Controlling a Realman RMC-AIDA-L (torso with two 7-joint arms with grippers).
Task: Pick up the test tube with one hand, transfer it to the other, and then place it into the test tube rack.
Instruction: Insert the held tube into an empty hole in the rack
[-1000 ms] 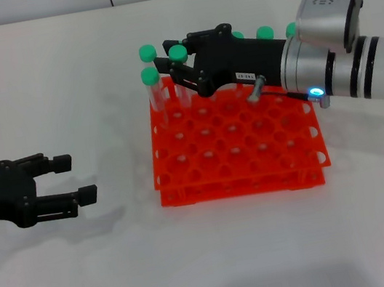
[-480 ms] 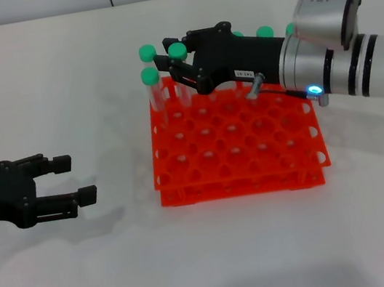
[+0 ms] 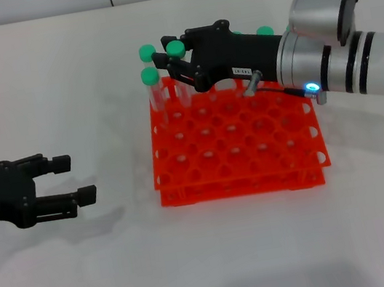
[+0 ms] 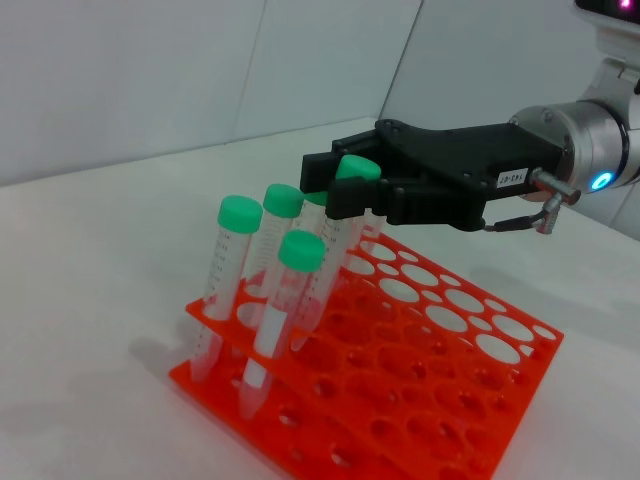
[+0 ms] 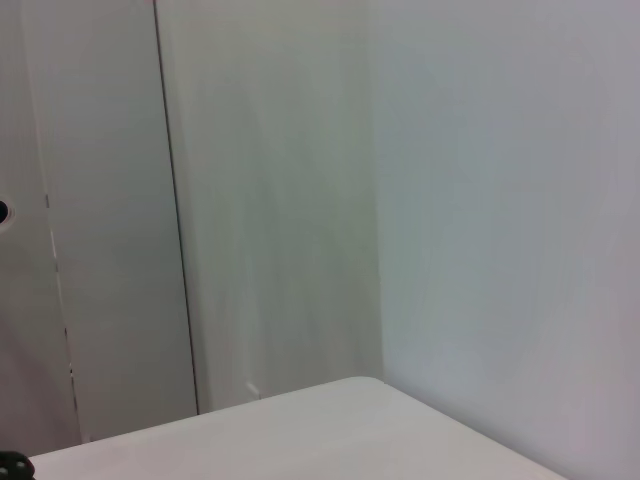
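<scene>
The orange-red test tube rack [image 3: 185,192] [image 4: 466,402] stands mid-table. My right gripper [image 3: 176,66] [image 4: 336,187], black with a white label, reaches over the rack's far left corner. It is shut on a clear test tube [image 3: 175,48] [image 4: 356,168] just below its green cap. The tube stands upright with its lower end down among the rack's holes. My left gripper [image 3: 76,178] rests open and empty low over the table, left of the rack. The right wrist view shows only a wall and the table's edge.
Other green-capped tubes stand in the rack's far rows: two at the left corner [image 3: 149,75] [image 4: 300,251] and more behind my right gripper [image 3: 264,31]. White table [image 3: 218,257] lies bare in front of the rack.
My right gripper and the held tube have barely moved. The left gripper has not moved.
</scene>
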